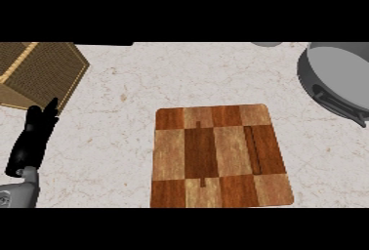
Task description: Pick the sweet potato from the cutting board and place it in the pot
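Pale marbled counter fills the view from edge to edge. At the lower middle of the frame a checkered wooden cutting board is laid flat, its long side running up and down the picture. No sweet potato is seen on it, nor anywhere else in the frame; where it lies cannot be told. At the upper right corner a grey pot is cut off by the frame edge, with a dark handle on its lower rim toward the board; the part of its inside that shows is bare grey, and nothing is seen in it. A woven basket is set at the upper left.

Only the left hand is shown, at the left edge, fingers straight and pointing up, holding nothing, at rest and well apart from the board. The right hand is not shown at all. The pot lies up and to the right of the board, so the right arm is judged the nearer one for the placing.
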Controlling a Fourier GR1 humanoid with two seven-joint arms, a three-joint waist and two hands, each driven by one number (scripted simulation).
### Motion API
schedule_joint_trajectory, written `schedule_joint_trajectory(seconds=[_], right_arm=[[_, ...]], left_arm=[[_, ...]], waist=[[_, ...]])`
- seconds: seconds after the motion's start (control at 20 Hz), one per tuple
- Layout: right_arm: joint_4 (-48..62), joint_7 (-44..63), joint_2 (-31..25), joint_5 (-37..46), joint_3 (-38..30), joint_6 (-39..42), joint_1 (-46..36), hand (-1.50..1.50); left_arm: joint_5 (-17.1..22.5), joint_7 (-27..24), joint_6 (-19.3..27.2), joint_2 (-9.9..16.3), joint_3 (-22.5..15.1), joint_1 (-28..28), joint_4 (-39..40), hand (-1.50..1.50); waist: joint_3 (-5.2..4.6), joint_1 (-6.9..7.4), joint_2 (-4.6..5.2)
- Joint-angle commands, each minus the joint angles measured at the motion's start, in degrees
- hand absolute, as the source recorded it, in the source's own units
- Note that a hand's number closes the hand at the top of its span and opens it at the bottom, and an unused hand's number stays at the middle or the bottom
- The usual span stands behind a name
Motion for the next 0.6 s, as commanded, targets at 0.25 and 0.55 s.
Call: schedule_joint_trajectory(seconds=[0.25, 0.55], right_arm=[[11.12, 0.59, 9.46, 6.95, 6.92, -1.61, -8.9, 1.5], [21.26, 3.24, 11.73, 7.31, 6.23, 2.61, -14.1, 1.5]], left_arm=[[-1.12, -1.44, 0.23, -0.43, 0.01, -0.85, 1.61, 0.0], [-0.68, 0.1, 0.04, -0.93, 0.19, -3.67, 2.65, 0.0]], waist=[[0.07, 0.17, 0.36], [0.14, 0.83, 0.73]])
